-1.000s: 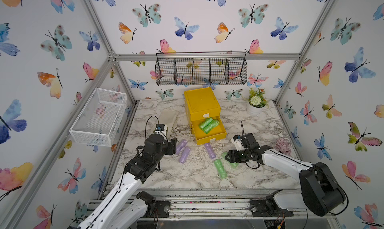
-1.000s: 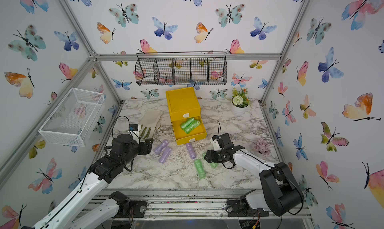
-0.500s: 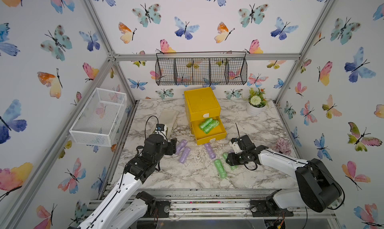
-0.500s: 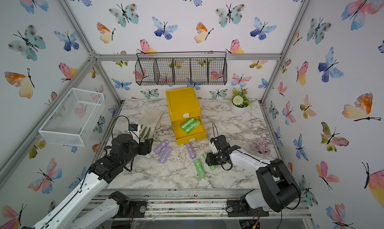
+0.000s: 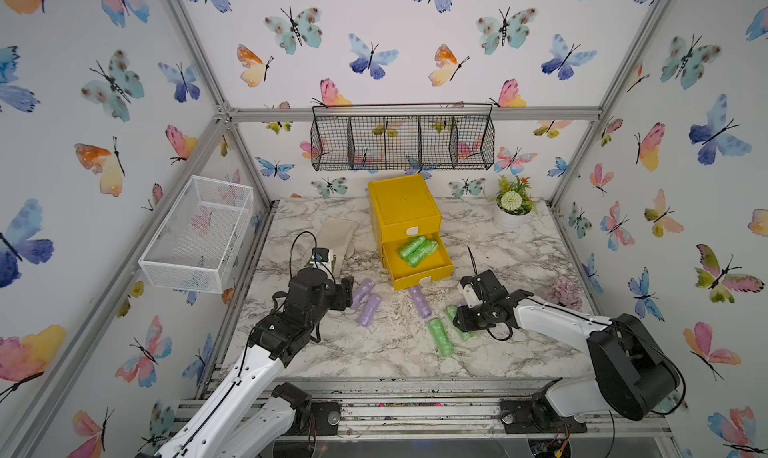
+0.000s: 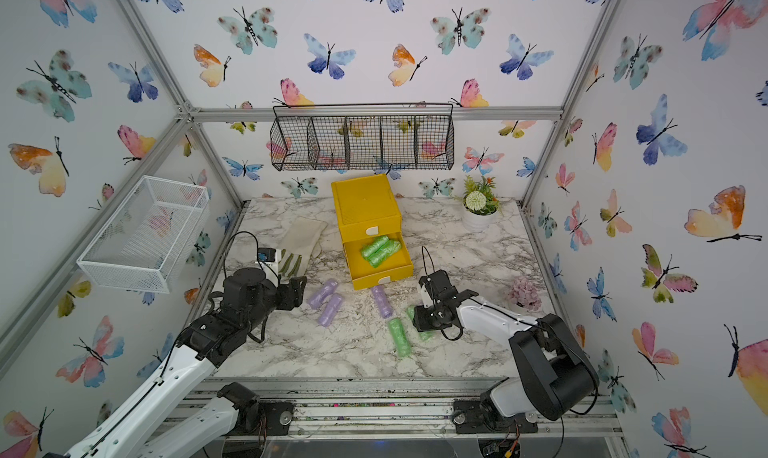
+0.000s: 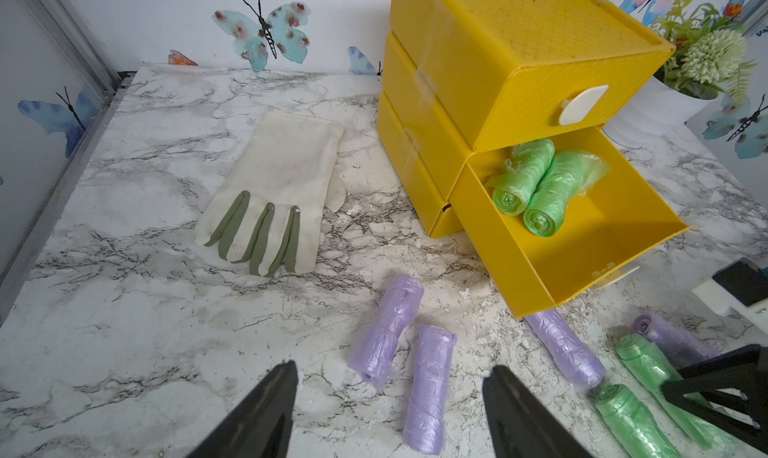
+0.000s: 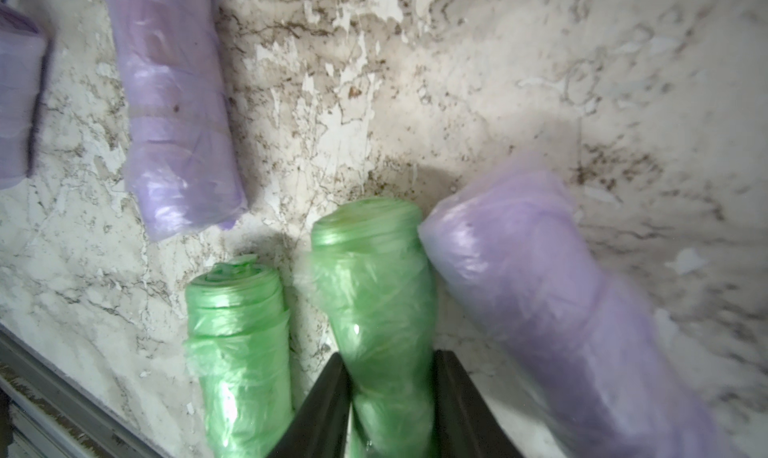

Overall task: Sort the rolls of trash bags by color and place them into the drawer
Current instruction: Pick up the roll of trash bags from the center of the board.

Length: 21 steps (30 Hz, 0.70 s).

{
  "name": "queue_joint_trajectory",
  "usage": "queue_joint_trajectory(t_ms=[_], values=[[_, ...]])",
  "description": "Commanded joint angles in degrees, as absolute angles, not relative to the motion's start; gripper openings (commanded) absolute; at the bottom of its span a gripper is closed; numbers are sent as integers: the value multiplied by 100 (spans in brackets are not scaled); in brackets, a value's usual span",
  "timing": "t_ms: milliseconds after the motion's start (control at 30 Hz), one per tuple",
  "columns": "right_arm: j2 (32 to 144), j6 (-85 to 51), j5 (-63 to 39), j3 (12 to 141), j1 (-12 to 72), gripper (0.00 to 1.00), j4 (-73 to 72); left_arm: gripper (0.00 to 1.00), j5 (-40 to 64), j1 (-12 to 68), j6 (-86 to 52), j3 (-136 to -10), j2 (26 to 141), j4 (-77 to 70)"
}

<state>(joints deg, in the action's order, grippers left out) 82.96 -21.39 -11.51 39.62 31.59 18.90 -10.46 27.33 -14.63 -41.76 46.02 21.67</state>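
The step in hand is judged to be the picking up of a green roll (image 8: 374, 310), so that it can be put with the other green ones. The right fingers (image 8: 320, 410) are pressed on both sides of this roll, and it is squeezed a little. The roll is seen on the tabletop (image 5: 374, 352), in the front half, a bit right of the middle. It is touched on one side by a purple roll (image 8: 540, 290), and a second green roll (image 8: 237, 344) is seen just beside it on the other. The yellow drawer chest (image 5: 405, 211) is set near the middle of the back edge, and one drawer (image 5: 436, 265) under the top one is pulled out, with two green rolls (image 5: 417, 250) laid in it. Next, the held roll has to be lifted straight up, so that the purple roll is not dragged along, then carried toward the back and let go over the open drawer. The right arm (image 5: 552, 323) is stretched low from the front right corner, with the wrist bent down to the tabletop. The left arm (image 5: 249, 368) is held raised above the left part of the tabletop; the left fingers (image 7: 266, 410) are wide apart with nothing between them, pointed at two purple rolls (image 7: 386, 331)
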Motion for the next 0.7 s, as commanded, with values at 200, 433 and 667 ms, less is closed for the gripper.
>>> queue_joint_trajectory(t_ms=[200, 433, 667], values=[[8078, -2217, -1049, 4233, 3214, 26, 2244, 75, -1011, 2691, -1512, -4123, 4588, 2126], [7664, -2339, -1228, 4553, 3217, 25, 2576, 75, -1020, 2698, -1512, -4124, 4588, 2143], [7078, -2606, -1032, 5237, 3217, 25, 3436, 76, -1016, 2698, -1510, -4128, 4562, 2145]])
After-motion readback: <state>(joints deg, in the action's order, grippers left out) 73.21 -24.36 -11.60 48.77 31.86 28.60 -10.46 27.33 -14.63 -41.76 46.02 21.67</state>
